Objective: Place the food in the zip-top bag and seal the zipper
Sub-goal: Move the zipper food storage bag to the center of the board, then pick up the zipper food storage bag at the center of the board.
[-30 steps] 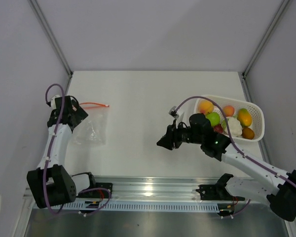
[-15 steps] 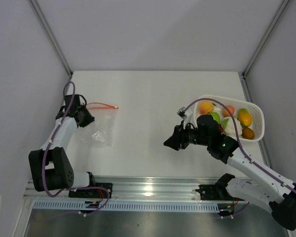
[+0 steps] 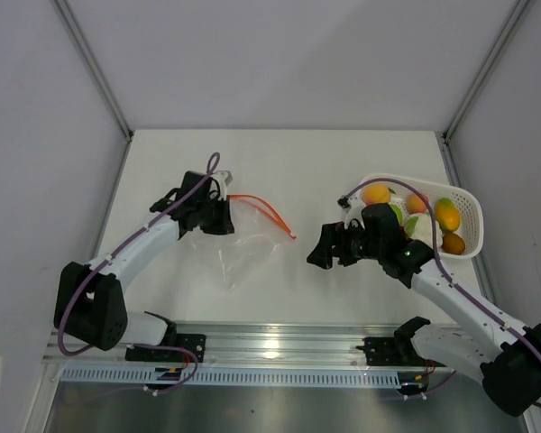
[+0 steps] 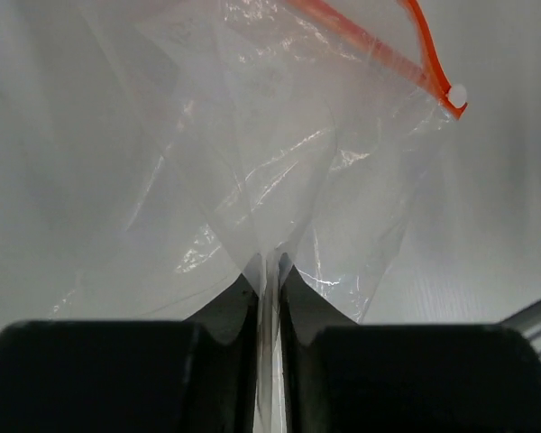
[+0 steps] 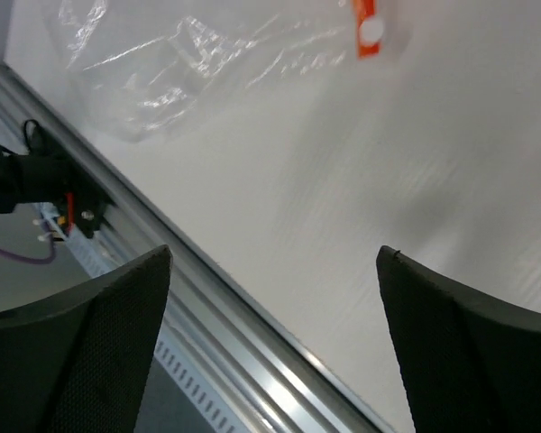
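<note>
Left gripper (image 4: 269,267) pinches the zip-top bag (image 3: 246,245) edge — right gripper (image 5: 275,260) gapes, table (image 3: 298,171) between.

The left arm (image 3: 131,251) and the right arm (image 3: 460,307) are built alike: slim white link shells set between bulky matt-black joint housings, the largest a rounded black drum at each elbow; a thin purple cable (image 3: 60,316) runs along each arm in loose loops; on the right arm it ends near the wrist in a small pale plug (image 3: 344,200); a tiny green light (image 3: 398,255) glows on that arm's black housing; the left gripper (image 4: 269,275) has smooth black fingers tapering to thin tips; the right gripper (image 5: 275,343) has broad black fingers (image 5: 81,352) with finely dimpled faces; each base (image 3: 167,347) is a low black block.
</note>
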Tool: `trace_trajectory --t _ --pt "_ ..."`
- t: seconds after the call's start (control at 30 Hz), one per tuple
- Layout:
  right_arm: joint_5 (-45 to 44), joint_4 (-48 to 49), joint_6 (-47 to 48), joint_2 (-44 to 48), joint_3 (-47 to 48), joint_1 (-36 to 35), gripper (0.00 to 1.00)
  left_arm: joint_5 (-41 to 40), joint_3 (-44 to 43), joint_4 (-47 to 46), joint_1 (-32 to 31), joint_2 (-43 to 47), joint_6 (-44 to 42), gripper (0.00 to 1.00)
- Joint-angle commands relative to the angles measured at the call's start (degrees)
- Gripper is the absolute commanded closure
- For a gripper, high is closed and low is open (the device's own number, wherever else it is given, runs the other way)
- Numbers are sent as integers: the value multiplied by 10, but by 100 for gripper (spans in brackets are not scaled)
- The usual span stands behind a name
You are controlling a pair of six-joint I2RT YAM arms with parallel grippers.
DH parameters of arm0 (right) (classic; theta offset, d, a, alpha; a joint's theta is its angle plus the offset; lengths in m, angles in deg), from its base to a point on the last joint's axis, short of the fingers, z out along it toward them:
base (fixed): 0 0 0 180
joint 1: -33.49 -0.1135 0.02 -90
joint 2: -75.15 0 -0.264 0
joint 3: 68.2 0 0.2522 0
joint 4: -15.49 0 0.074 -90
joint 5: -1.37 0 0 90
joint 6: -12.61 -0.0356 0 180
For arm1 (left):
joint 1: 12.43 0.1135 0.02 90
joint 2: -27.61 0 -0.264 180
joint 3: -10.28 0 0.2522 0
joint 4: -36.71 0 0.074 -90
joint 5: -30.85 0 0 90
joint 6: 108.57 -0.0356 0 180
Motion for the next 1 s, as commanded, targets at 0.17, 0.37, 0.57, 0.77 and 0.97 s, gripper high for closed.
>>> trace_trajectory --t 0.17,0.37,0.57,0.77,0.97 --pt "22 41 -73 6 25 96 1 40 -30 49 -60 -1 -66 47" --pt "164 148 -100 -60 10 163 1 -9 -33 59 -99 65 -47 9" --pt "200 165 -47 -248 96 147 11 -184 -25 90 -129 192 28 7" --pt "256 266 -38 -400 138 135 21 -247 4 106 -154 320 88 6" --pt "273 285 -1 -493 206 112 25 -201 35 109 -162 349 115 8"
